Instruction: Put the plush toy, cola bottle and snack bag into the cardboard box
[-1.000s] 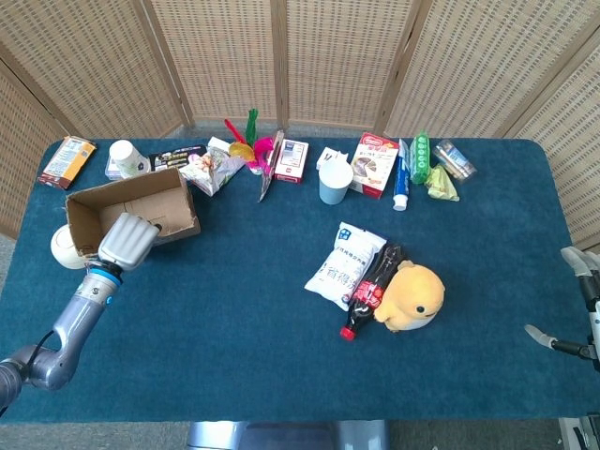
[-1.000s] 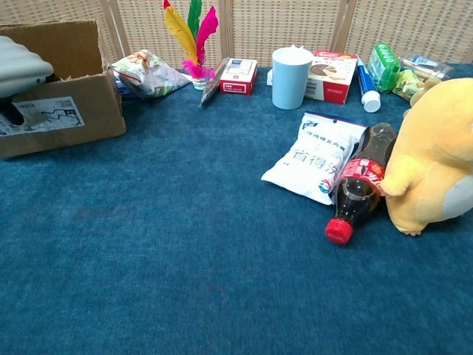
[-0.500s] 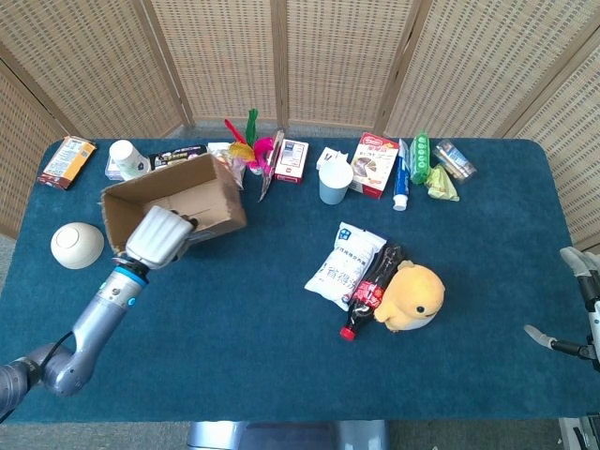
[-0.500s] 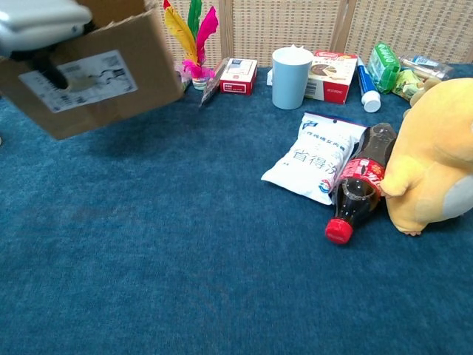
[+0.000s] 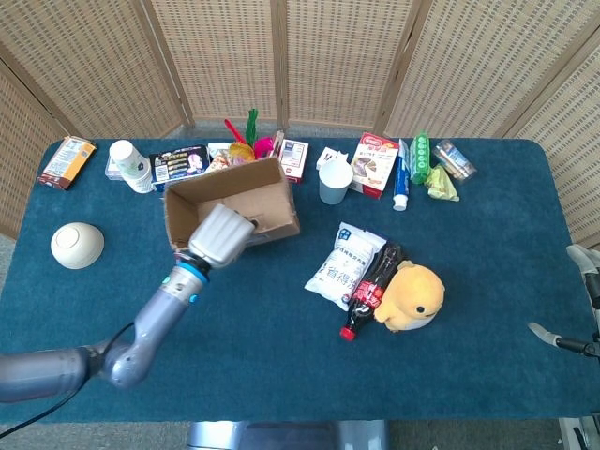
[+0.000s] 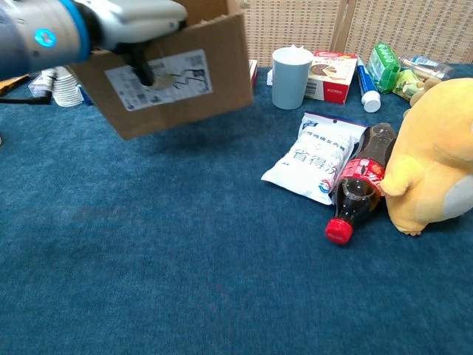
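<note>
My left hand grips the near wall of the open cardboard box and holds it tilted above the table, left of centre. The white snack bag, the cola bottle lying on its side and the yellow plush toy lie together right of centre, touching one another. My right hand shows only partly at the right edge of the head view, apart from all objects; its fingers are spread wide apart.
Along the far edge stand a blue cup, small cartons, a tube, green packets, feather shuttlecocks, a white cup stack and a snack bar. A white bowl sits at the left.
My left hand has lifted the cardboard box off the table and carried it to the right, toward the snack bag, bottle and toy. The right hand has not moved.
</note>
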`<state>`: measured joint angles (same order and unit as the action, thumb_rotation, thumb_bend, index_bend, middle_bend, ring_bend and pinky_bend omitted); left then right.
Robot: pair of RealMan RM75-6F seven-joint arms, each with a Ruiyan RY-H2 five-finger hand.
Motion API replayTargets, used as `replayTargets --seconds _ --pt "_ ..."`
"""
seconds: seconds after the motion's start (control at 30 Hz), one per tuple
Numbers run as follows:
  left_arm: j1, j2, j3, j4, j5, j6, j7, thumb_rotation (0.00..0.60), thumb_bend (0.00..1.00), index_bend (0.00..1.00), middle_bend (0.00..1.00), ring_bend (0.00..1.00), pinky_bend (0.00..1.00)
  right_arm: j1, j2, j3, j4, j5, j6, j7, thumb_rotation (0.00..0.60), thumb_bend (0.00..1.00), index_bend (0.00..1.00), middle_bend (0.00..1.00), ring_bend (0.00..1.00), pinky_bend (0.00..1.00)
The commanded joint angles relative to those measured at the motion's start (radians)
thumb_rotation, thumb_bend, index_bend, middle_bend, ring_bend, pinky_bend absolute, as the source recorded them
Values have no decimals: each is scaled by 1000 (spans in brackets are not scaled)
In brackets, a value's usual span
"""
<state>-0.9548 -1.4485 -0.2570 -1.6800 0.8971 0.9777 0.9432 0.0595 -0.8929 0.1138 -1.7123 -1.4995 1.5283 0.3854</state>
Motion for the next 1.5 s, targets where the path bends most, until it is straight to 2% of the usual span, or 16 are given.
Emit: replayTargets --seconds 0.03,0.3,0.57,0.6,0.67,0.73,0.77,0.83,0.93,1.2,1.37,1.5 --pt "-52 -59 10 40 -61 4 49 600 507 637 683 639 878 1 2 1 3 4 -4 8 600 0 0 0 0 66" --pt "-109 -123 38 113 -133 31 111 600 507 634 675 634 875 3 3 3 10 7 -11 23 600 0 0 0 0 66" --pt "-145 -166 34 164 -174 40 103 600 479 614 645 581 832 4 4 4 11 11 -14 31 600 0 0 0 0 66" --pt "-150 -170 36 169 -184 44 109 600 474 588 605 544 808 4 5 4 12 11 -14 33 600 0 0 0 0 66" --pt "-158 -173 42 170 -219 55 136 600 469 501 454 412 720 4 6 5 13 11 -14 36 600 0 0 0 0 66" --pt "-165 -172 41 159 -256 71 159 600 457 333 163 177 553 3 6 5 13 11 -14 38 600 0 0 0 0 65" --pt "-167 -170 38 151 -268 79 163 600 446 258 73 95 494 3 6 5 13 10 -13 38 600 0 0 0 0 65" --pt "-171 -163 34 135 -269 89 158 600 422 126 0 10 414 3 6 4 13 9 -13 38 600 0 0 0 0 65" --pt "-168 -145 38 114 -233 100 132 600 416 50 0 0 361 3 6 3 10 6 -12 35 600 0 0 0 0 66" --pt "-137 -65 31 13 -136 131 35 600 417 16 0 0 286 2 4 1 8 2 -10 25 600 0 0 0 0 66" --pt "-76 60 21 -124 -33 177 -76 600 416 8 0 0 257 4 3 -1 10 0 -14 18 600 0 0 0 0 66" --pt "-35 146 16 -189 9 203 -130 600 412 0 0 0 158 7 0 -4 12 -3 -22 9 600 0 0 0 0 65"
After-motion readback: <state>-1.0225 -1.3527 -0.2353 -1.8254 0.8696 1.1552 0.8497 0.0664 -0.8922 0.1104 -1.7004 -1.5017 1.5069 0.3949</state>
